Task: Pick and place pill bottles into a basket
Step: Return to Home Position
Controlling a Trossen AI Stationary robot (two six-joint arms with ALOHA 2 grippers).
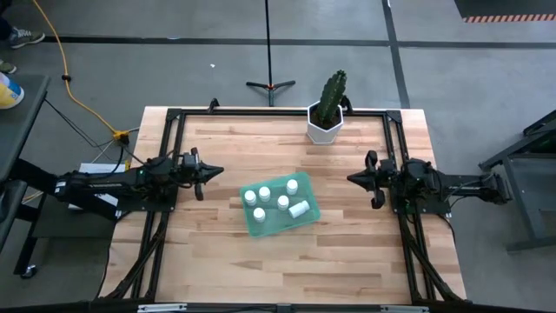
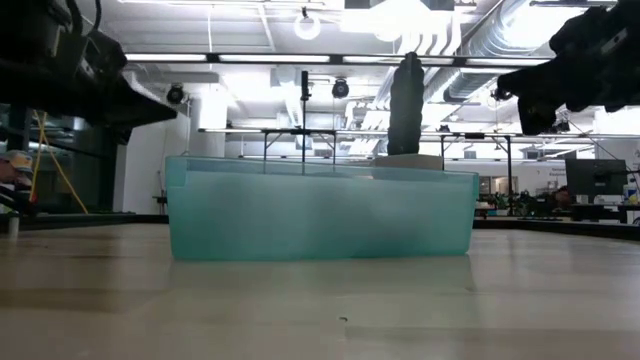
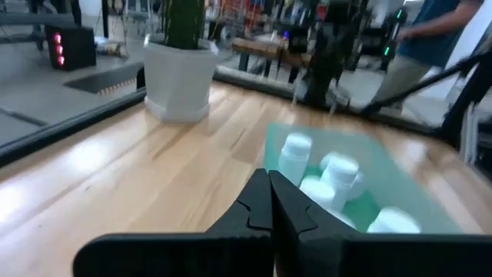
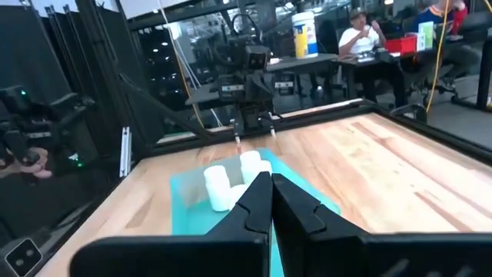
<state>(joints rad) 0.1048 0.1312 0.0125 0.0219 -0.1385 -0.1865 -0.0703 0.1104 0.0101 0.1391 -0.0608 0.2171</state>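
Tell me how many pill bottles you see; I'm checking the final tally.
6 pill bottles, all in the basket: two upright at its left end, one at the far corner, one central, one at the near-left edge, one lying on its side at right.
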